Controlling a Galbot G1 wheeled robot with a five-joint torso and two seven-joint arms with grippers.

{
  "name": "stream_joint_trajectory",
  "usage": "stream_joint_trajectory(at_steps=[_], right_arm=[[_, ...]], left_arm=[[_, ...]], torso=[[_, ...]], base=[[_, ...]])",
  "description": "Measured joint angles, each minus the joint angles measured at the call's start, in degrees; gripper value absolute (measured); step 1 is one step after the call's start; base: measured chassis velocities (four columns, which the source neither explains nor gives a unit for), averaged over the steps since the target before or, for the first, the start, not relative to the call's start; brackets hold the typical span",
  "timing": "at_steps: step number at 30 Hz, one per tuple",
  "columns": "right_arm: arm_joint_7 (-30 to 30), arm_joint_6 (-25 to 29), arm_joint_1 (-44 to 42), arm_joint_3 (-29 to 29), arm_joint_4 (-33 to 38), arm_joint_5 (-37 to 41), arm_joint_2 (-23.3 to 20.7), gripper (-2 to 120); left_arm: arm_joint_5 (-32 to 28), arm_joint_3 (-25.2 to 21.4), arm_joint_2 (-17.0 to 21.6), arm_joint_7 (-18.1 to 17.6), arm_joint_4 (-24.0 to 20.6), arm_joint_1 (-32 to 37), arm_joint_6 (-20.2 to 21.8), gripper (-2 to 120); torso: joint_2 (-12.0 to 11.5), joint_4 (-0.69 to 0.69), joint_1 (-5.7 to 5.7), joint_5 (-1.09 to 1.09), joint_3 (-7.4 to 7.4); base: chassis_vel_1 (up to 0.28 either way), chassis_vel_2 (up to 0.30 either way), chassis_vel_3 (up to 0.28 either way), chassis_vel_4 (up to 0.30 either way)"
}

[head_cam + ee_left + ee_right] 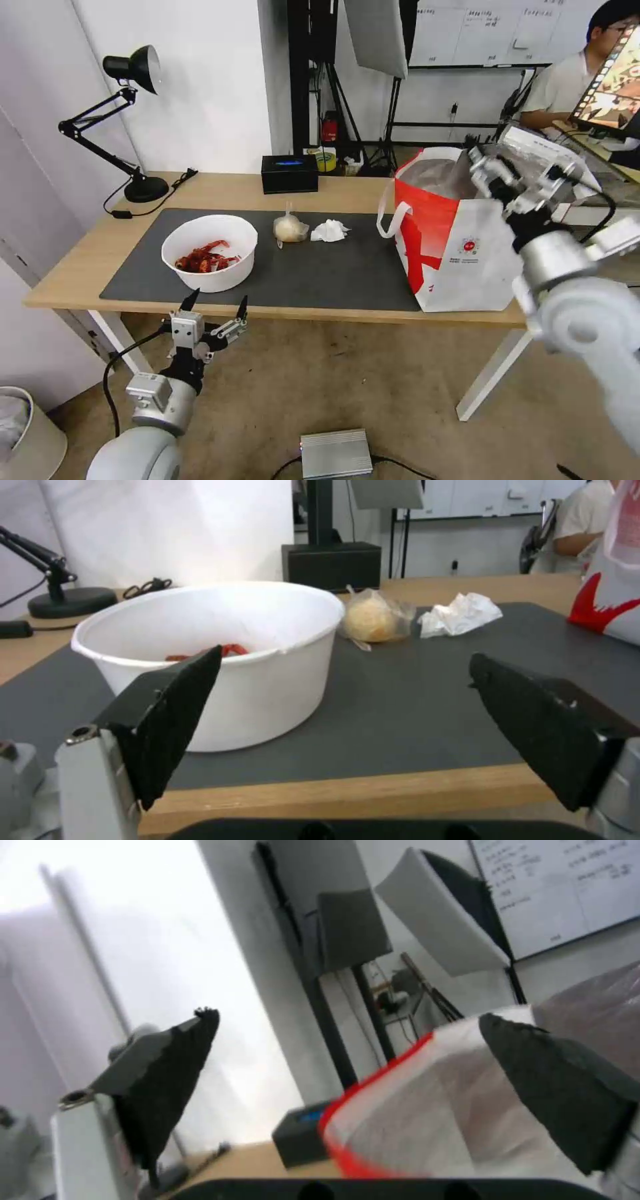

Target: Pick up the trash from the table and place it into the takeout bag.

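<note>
Your worktop (pixel 87 260) is pale wood under a dark grey mat (pixel 320 280), running across the middle of the head view; the trash sits in a row on that mat, presumably within both arms' reach. The white round bowl (pixel 210 252), smooth and stiff-walled, holds glossy red crayfish shells (pixel 203 258); right of it lie the knotted clear bag (pixel 290 229) with its pale lump and the crumpled tissue (pixel 329 231). The takeout bag (pixel 460 257) stands open at right, foil lining up to receive things. Your left hand (pixel 217 305), released with jaws spread, hangs before the bowl at lower left; your right hand (pixel 497 175), also released and grasping nothing, hangs over the bag's mouth.
</note>
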Motion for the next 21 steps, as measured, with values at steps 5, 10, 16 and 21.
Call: stream_joint_trajectory(at_steps=[5,10,16,21], right_arm=[[-1.9,0.92,-4.54,-0.39,1.14,-5.49,1.37,100],[-2.94,2.01,-7.8,-1.6,1.62,-10.81,3.27,100],[-4.07,4.01,-10.61,-3.64,1.02,-17.97,5.54,100],[-5.3,6.16,-13.1,-4.83,-0.33,-24.67,8.11,100]], left_arm=[[-0.42,-0.2,0.0,-0.02,0.33,-0.01,-0.31,100],[-1.3,-0.45,0.0,-0.11,0.81,-0.09,-0.72,100],[-2.92,-1.27,0.12,-0.58,1.1,-0.42,-0.73,100],[-4.05,-1.75,0.16,-0.83,1.48,-0.55,-0.72,100]], torso=[[0.0,-0.01,-0.01,0.0,0.01],[0.0,0.0,-0.01,0.0,0.01],[0.0,0.0,-0.01,0.0,0.01],[0.0,0.0,-0.01,0.0,0.0]], base=[[0.0,0.0,0.0,0.0],[0.0,0.0,0.0,0.0],[0.0,0.0,0.0,0.0],[0.0,0.0,0.0,0.0]])
